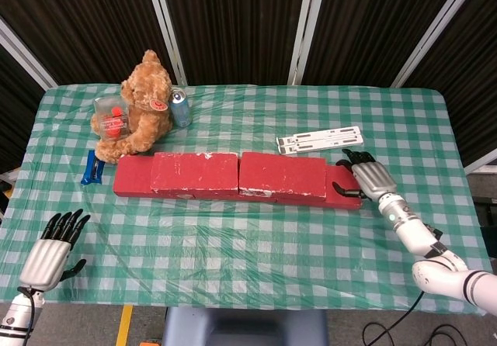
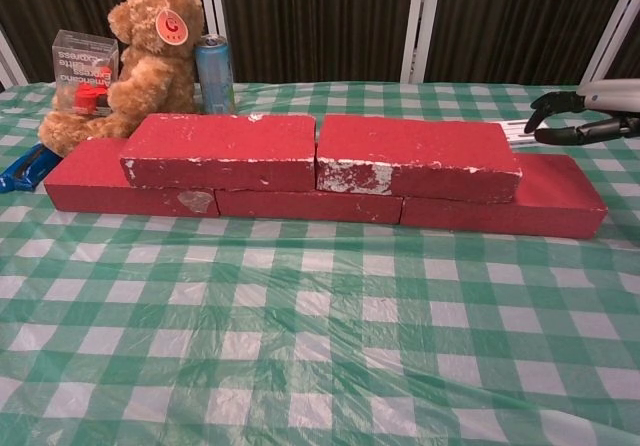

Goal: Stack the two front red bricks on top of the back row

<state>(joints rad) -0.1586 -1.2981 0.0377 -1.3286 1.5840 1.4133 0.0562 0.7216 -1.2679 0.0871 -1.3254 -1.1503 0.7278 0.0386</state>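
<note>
Two scuffed red rectangular bricks [image 2: 320, 152] lie atop the red back row [image 2: 560, 198] — right hand [image 1: 370, 176] released, empty, beside it; left hand [image 1: 53, 247] released, apart.

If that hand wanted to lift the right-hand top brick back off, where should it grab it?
Probably across the short width of the right top brick, near its right end, coming down from above. It lies flat with its top bare, and the right hand is open just beyond that end. Its left end butts the left top brick, leaving no finger room.
</note>
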